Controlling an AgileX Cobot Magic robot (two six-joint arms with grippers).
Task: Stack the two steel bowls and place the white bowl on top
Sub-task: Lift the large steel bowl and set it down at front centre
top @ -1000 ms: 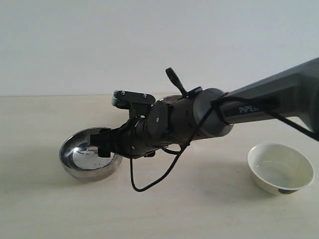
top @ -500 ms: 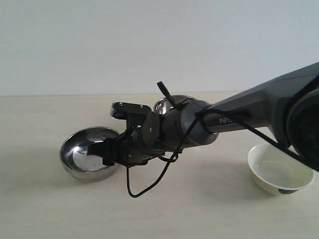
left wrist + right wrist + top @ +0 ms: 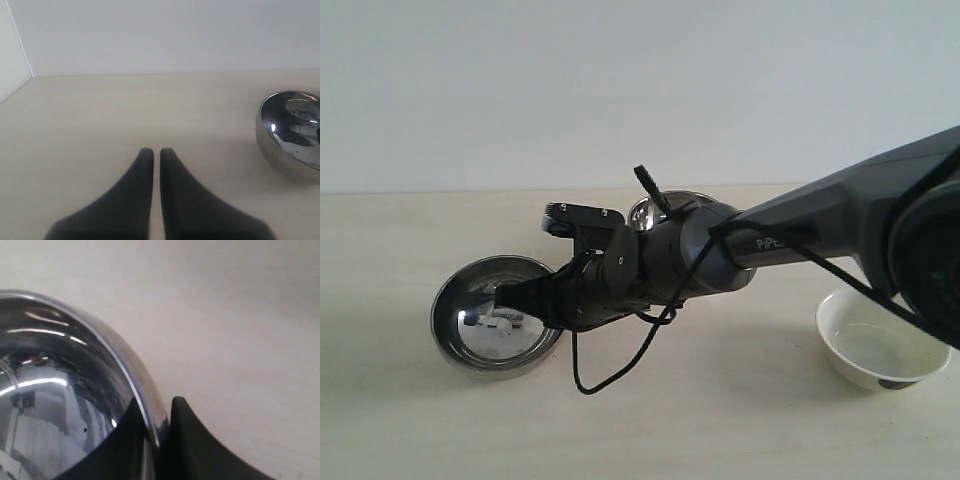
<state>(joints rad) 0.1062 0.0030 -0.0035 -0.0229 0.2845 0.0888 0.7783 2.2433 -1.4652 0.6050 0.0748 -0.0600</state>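
Note:
The wider steel bowl (image 3: 480, 335) sits at the left of the table, tipped so its opening faces the camera. My right gripper (image 3: 510, 298) reaches across and is shut on that bowl's near rim (image 3: 125, 370), one finger inside (image 3: 131, 435) and one outside. The second steel bowl (image 3: 665, 205) peeks out behind the right arm, mostly hidden. At the far right rests the white bowl (image 3: 883, 338), upright, with a dark mark at its base. My left gripper (image 3: 152, 151) is shut and empty above bare table, with the tipped steel bowl (image 3: 292, 132) off to one side.
The long dark right arm (image 3: 800, 230) spans the table from the right edge to the left bowl. A black cable (image 3: 588, 372) loops down from its wrist to the beige tabletop (image 3: 720, 420). A plain white wall stands behind.
The right gripper has closed on the wide steel bowl's rim. The bowl has shifted left and tipped up, its inside now facing the camera.

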